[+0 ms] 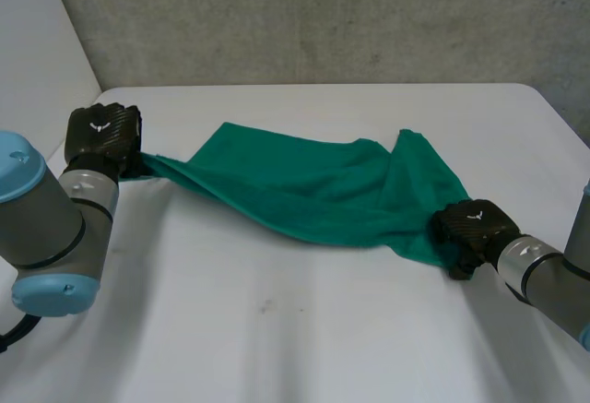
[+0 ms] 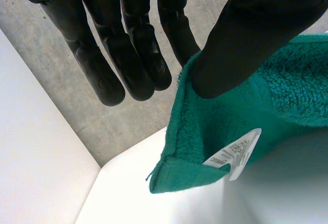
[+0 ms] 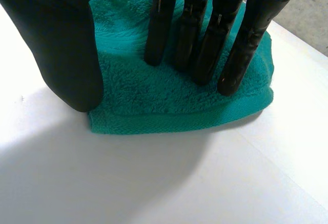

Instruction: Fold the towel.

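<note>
White table, carrying one green towel, crumpled across the middle, closer to the far edge.

The table is looked down on from behind and between the arms by 1 distant head camera, while 2 wrist cameras are aimed closely along the left hand and right hand, the towel being shared by all 3 views.
</note>
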